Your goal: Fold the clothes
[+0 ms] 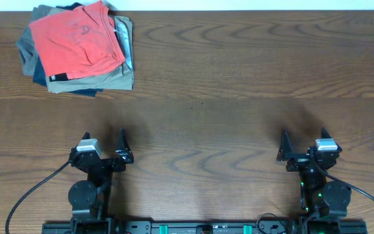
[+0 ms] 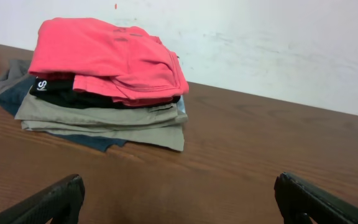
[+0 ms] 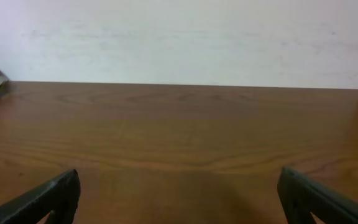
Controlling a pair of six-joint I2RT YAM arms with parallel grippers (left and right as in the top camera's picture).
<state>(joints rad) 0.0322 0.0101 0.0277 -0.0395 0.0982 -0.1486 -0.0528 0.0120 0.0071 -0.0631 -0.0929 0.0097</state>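
At the far left of the brown wooden surface (image 1: 226, 78), the folded coral-red cotton T-shirt (image 1: 76, 42) tops a pile of khaki, black and blue folded garments (image 1: 106, 81), while the left gripper (image 1: 104, 140) and right gripper (image 1: 304, 140) show wide, empty jaws.

Bright, even light with faint soft shadows on the table (image 1: 239, 65); wrist views look slightly blurred.

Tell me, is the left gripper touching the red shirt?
Apart. The overhead view shows the left gripper at the near edge, with a wide stretch of bare table between it and the red shirt atop the pile.
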